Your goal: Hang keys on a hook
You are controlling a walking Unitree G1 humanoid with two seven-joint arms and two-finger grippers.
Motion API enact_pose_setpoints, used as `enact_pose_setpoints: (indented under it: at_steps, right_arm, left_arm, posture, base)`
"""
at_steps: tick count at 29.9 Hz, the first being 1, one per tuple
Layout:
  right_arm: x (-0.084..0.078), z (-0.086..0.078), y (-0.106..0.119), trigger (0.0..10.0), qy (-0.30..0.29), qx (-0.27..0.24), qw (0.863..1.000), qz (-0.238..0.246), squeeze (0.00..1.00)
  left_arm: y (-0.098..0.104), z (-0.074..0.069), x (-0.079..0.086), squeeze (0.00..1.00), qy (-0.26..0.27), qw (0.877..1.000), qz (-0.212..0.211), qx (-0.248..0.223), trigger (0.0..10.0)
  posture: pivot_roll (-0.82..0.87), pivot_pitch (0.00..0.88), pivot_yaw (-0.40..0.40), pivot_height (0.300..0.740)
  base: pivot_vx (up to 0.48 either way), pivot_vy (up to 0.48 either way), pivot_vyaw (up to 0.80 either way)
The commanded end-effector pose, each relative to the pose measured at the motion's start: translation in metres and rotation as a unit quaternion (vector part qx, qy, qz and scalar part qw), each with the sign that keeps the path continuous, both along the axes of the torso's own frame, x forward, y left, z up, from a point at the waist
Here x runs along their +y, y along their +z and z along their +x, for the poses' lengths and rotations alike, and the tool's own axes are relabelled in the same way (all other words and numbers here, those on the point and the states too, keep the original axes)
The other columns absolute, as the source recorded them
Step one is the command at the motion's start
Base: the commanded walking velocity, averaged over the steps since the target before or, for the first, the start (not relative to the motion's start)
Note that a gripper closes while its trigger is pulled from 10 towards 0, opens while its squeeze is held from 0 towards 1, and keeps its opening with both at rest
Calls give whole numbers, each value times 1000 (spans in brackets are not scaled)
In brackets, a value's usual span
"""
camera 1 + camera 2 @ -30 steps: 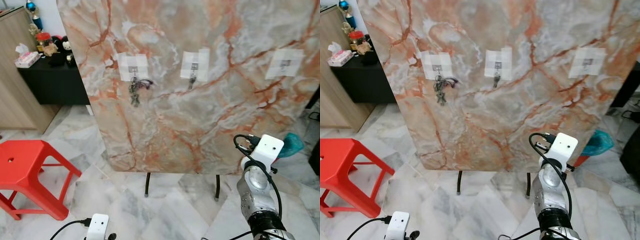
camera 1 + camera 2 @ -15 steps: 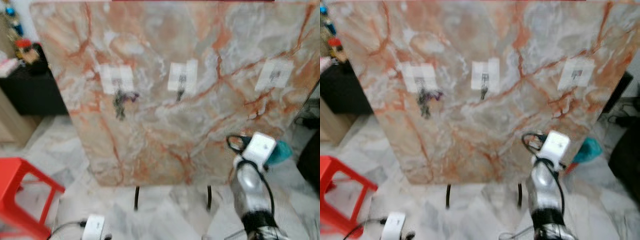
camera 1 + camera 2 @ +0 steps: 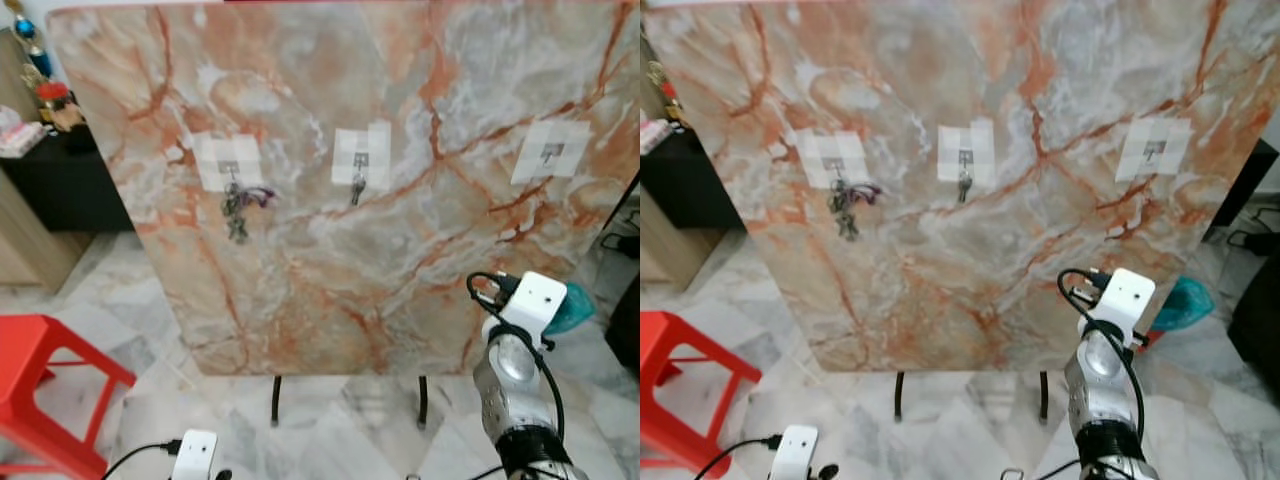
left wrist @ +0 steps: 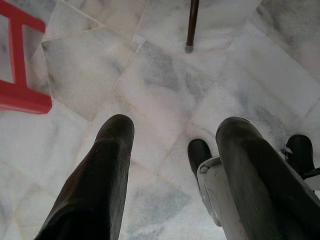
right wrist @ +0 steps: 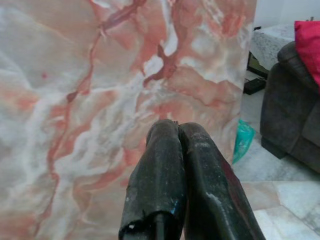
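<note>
An upright marble board (image 3: 400,120) carries three white patches with hooks. On the left hook (image 3: 229,170) hangs a bunch of keys (image 3: 237,208) with a purple tag. A single key (image 3: 357,189) hangs from the middle hook. The right hook (image 3: 549,152) is bare. My right arm (image 3: 515,370) is raised in front of the board's lower right corner. In the right wrist view my right gripper (image 5: 178,126) is shut, fingers pressed together with nothing showing between them, pointing at the marble. My left gripper (image 4: 175,127) hangs open over the floor.
The board stands on thin black legs (image 3: 275,400) on a marble tile floor. A red stool (image 3: 40,380) is at the lower left, a black cabinet (image 3: 60,175) behind it. A teal object (image 3: 572,306) lies past the board's right edge, near a dark sofa (image 5: 290,110).
The camera has swung and steadied after a blur, so the board sits further left in the picture. The keys stay as they were, but my right arm has moved a little.
</note>
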State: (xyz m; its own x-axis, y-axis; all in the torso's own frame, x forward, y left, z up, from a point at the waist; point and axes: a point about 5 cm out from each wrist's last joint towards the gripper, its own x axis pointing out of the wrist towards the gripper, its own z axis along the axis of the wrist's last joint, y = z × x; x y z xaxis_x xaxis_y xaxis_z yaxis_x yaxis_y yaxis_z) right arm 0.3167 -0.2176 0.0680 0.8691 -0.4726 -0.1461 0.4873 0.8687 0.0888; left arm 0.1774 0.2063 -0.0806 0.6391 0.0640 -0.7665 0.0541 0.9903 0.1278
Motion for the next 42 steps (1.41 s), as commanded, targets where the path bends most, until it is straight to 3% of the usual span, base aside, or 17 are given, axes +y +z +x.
enact_pose_setpoints:
  at_steps: [1,12,26,32,42]
  right_arm:
    - [-3,5,10,10000,-4,-17,1000,-3,0]
    - [-6,16,37,10000,-4,-65,998,-25,0]
    - [-9,18,57,10000,-9,-103,993,-47,0]
    - [-11,20,63,10000,-3,-108,992,-72,0]
    - [-11,20,65,10000,-8,-109,992,-64,0]
  left_arm:
    - [-1,-3,2,0,0,1000,3,7,10000]
    - [-2,-4,2,0,1,1000,2,12,10000]
    - [-2,-6,5,0,3,1000,4,16,10000]
    - [-3,-7,5,0,3,1000,4,18,10000]
    - [-4,-9,6,0,6,1000,5,26,10000]
  posture:
    - [-29,0,3,740]
    - [-38,0,9,740]
    - [-43,0,13,740]
    - [-43,0,12,740]
    - [-46,0,14,740]
  base:
    - [0,0,0]
    - [0,0,0]
    - [0,0,0]
    - [0,0,0]
    - [0,0,0]
